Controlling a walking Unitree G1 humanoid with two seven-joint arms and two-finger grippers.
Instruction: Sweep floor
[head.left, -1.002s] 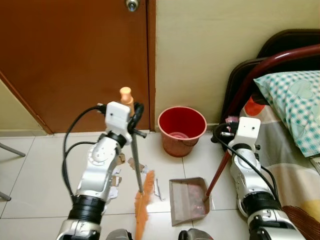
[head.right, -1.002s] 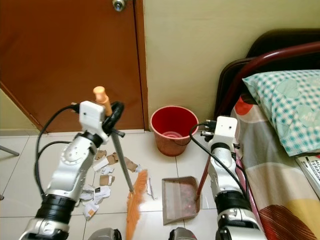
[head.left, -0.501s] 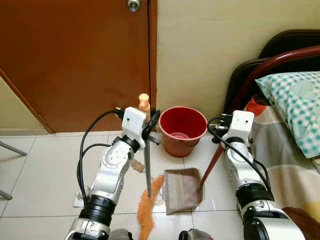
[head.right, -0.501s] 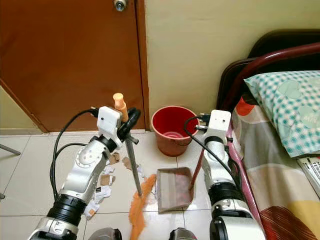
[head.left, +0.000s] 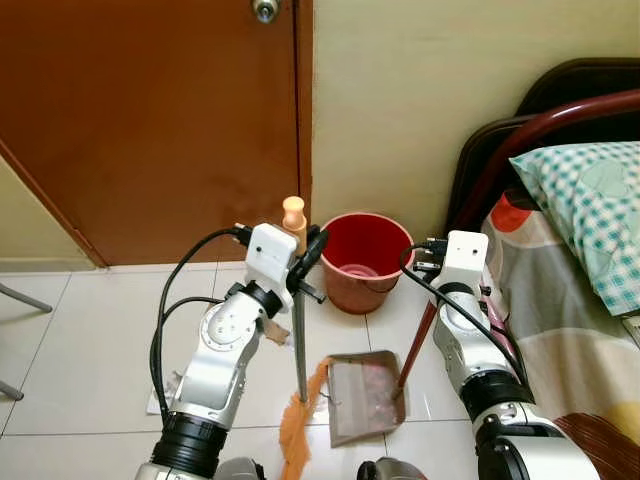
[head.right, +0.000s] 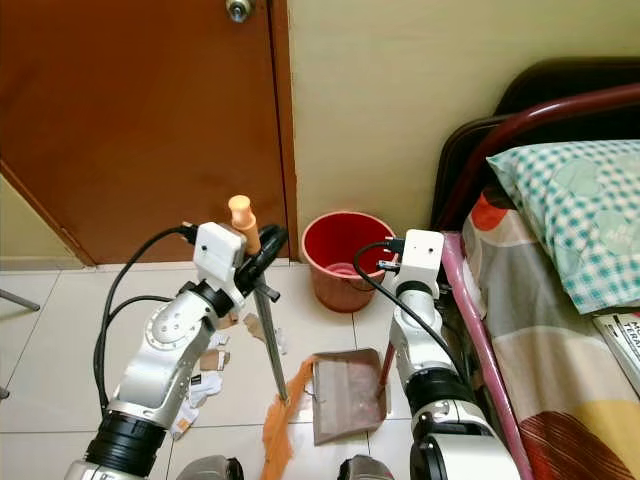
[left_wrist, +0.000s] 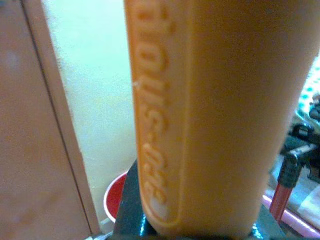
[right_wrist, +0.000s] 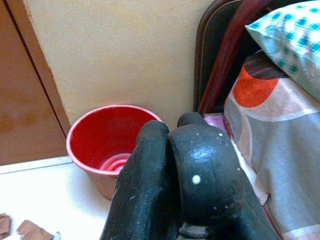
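Two grippers, broom (head.left: 296, 405) meeting dustpan (head.left: 362, 394).
Left gripper (head.left: 300, 255) clamps the broom, swept closer; right gripper (head.left: 432, 268) pinches the dustpan handle; scraps (head.right: 205, 360) remain.

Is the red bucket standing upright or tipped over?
Upright. The red bucket stands on the floor by the wall, its round open mouth facing up, beyond the dustpan.

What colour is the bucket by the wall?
The bucket is red, inside and out; the left eye view shows it best.
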